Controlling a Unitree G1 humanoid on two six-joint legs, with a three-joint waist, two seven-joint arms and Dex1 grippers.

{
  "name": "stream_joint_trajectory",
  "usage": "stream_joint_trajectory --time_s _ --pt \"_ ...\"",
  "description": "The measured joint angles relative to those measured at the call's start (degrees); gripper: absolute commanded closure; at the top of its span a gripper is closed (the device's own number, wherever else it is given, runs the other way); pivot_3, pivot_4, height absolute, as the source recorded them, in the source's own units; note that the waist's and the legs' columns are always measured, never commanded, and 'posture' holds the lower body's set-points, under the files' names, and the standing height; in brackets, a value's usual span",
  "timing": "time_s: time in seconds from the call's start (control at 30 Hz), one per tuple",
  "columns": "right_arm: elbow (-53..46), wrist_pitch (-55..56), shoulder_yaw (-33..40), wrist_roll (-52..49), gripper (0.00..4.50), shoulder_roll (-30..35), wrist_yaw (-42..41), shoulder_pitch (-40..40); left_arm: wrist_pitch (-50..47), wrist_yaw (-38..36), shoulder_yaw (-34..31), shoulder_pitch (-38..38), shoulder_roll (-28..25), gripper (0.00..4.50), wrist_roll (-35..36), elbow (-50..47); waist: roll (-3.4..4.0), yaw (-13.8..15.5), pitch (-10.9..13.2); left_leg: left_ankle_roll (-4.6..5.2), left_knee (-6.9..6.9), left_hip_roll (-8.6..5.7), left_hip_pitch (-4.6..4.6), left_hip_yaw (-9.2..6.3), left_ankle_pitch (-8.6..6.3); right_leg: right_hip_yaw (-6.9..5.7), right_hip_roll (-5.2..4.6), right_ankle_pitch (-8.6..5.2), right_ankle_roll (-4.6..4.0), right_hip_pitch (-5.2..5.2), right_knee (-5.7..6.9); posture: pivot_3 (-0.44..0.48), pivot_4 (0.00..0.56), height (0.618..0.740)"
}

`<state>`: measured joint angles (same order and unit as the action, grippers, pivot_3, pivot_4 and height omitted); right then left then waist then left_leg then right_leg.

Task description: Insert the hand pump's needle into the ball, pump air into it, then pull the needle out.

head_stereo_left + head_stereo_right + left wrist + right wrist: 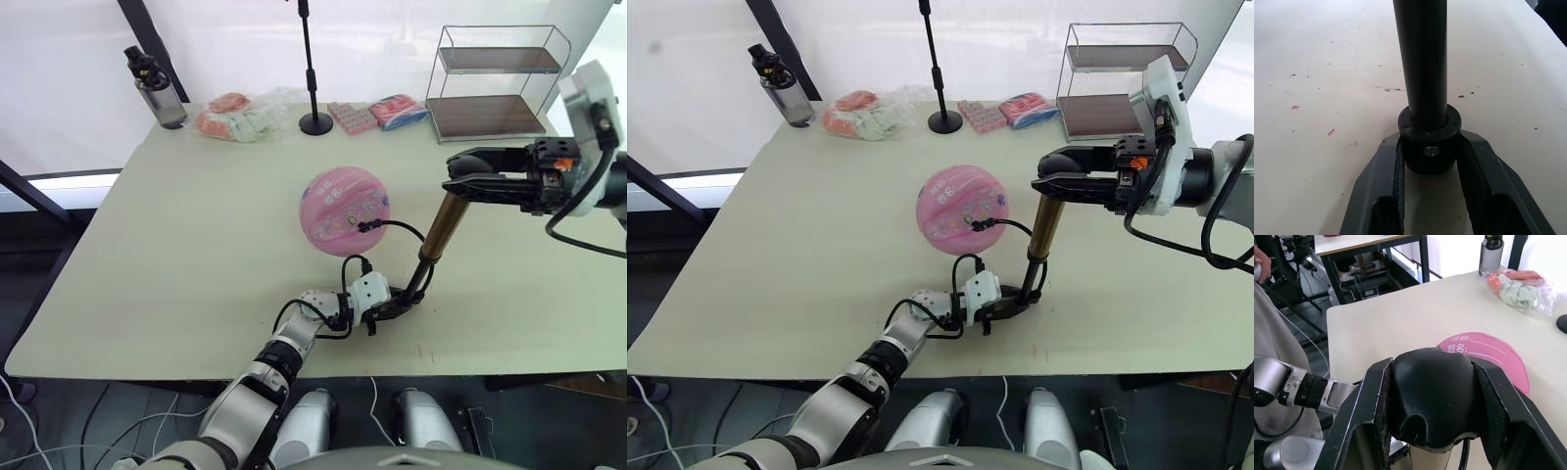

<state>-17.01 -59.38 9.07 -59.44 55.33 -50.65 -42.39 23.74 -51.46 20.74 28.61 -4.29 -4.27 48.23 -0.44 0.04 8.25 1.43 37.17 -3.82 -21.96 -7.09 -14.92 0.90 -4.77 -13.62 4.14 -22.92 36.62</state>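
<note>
Pink ball (344,211) with printed writing, left fingers (1400,171) clamping hand pump (441,230) base, right fingers (1376,406) gripping handle

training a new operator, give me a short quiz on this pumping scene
1. True or false: the right tool grips the hand pump by its black handle.
2. What does the left tool clamp? A) the ball B) the pump's base C) the hose
3. Where does the hose end?

Key: 1 true. 2 B. 3 At the pink ball, on the side facing the pump.
</note>
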Motion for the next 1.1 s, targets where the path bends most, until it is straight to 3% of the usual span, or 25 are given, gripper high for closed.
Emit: stream_joint_trajectory --time_s 0.3,0.47,1.1 --pt "0.0 -0.8 0.3 -0.1 2.81 0.4 -0.1 -0.2 0.0 -0.1 0.0 -0.2 0.0 3.43 0.0 -0.1 -0.01 0.1 0.0 0.00 -0.01 0.00 -0.04 -0.01 0.00 0.00 -0.01 0.00 0.00 -0.05 0.00 0.000 0.150 0.740" --pt "-3.6 3.0 1.3 1.8 2.81 -1.8 0.8 6.2 -0.4 -0.1 0.1 -0.2 0.0 3.43 -0.1 -0.1 -0.08 0.1 -0.1 0.00 -0.01 0.02 0.03 -0.01 0.00 -0.01 0.03 0.00 0.00 0.03 0.01 0.000 0.150 0.740" --pt "-6.6 25.0 -13.2 23.6 2.81 -9.9 2.0 26.2 -1.3 0.2 0.2 -0.4 -0.5 3.43 -0.3 0.0 -0.06 -0.7 -0.5 -0.01 -0.01 0.05 0.31 -0.02 0.00 0.00 0.10 -0.12 0.19 0.27 0.02 0.000 0.150 0.740"
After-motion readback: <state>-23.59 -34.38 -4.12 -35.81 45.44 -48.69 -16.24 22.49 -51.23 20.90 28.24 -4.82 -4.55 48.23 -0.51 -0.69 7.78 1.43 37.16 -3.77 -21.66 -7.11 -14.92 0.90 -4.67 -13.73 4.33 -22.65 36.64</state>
